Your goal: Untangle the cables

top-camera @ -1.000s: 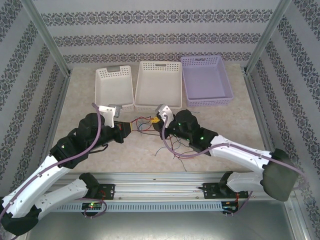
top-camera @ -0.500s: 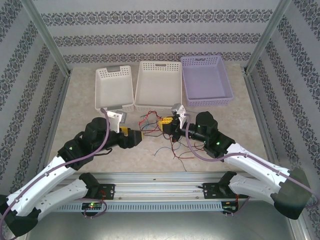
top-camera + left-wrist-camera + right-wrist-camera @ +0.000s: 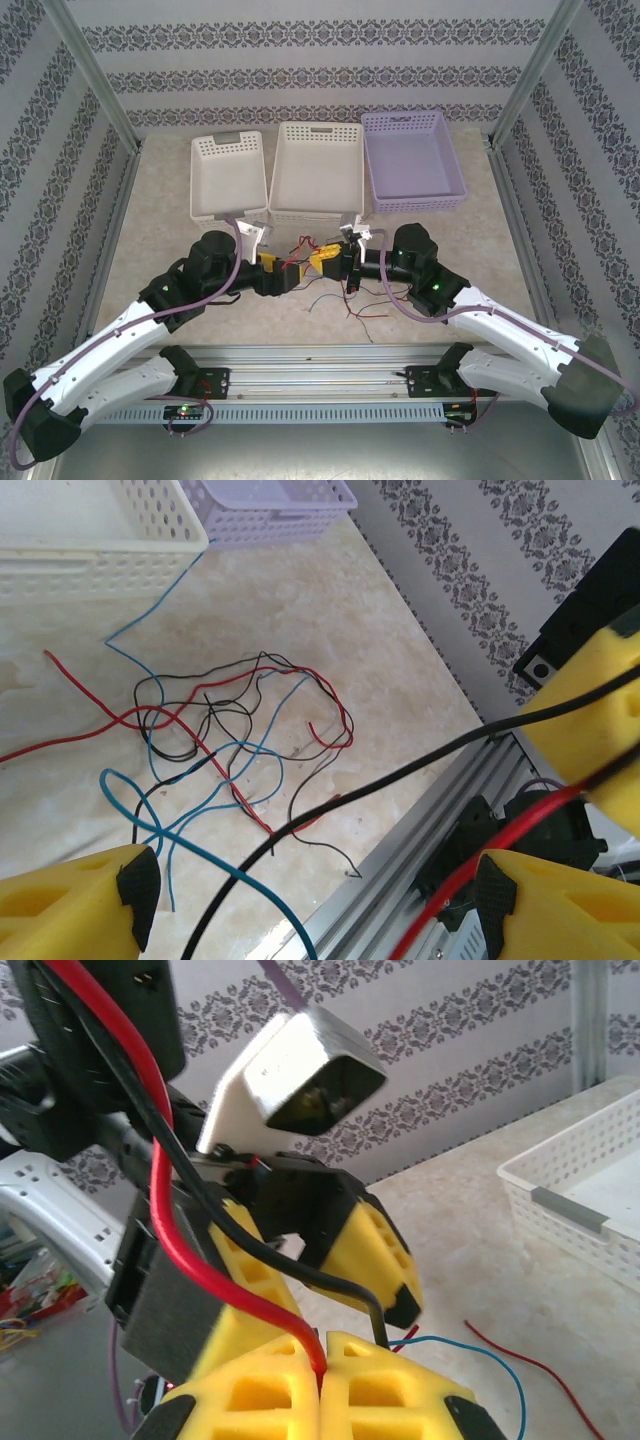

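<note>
Counter (image 3: 160, 200): beige, with the loose tangle lying in front of my bases.
Left arm (image 3: 120, 335): stretched forward and inward, wrist raised.
Right arm (image 3: 500, 325): mirrors it, and the two wrists meet at mid-counter.
Left hand (image 3: 310, 890): released, my fingers wide, red and black strands running between them.
Right hand (image 3: 320, 1380): clenched, pinching a red and a black strand.
Cables (image 3: 230, 730): red, black and blue loops on the counter beneath both hands.

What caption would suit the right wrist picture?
Right gripper pinching a red cable and a black cable between yellow fingers.
</note>
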Robot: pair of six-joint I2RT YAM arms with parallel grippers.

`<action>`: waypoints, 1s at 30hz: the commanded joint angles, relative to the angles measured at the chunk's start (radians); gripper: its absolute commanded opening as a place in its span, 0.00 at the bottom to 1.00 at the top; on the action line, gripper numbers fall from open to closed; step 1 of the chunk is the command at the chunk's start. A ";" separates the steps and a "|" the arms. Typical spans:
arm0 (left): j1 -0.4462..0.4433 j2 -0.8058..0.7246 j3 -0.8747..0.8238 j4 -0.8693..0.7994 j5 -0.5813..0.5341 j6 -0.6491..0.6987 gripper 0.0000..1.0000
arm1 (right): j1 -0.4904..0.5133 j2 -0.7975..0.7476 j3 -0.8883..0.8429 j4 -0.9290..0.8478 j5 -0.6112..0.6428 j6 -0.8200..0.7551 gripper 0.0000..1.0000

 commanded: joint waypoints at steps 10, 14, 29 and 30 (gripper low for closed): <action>-0.012 0.040 -0.053 0.150 0.084 -0.019 0.84 | -0.004 0.015 -0.015 0.124 -0.169 0.060 0.00; -0.011 0.058 -0.068 0.163 0.075 -0.017 0.83 | -0.006 0.014 -0.010 0.132 -0.216 0.074 0.00; -0.012 0.097 -0.138 0.282 0.106 -0.051 0.73 | -0.040 0.012 -0.019 0.244 -0.265 0.171 0.00; -0.012 0.099 -0.139 0.285 0.106 -0.052 0.68 | -0.041 0.014 -0.021 0.248 -0.267 0.174 0.00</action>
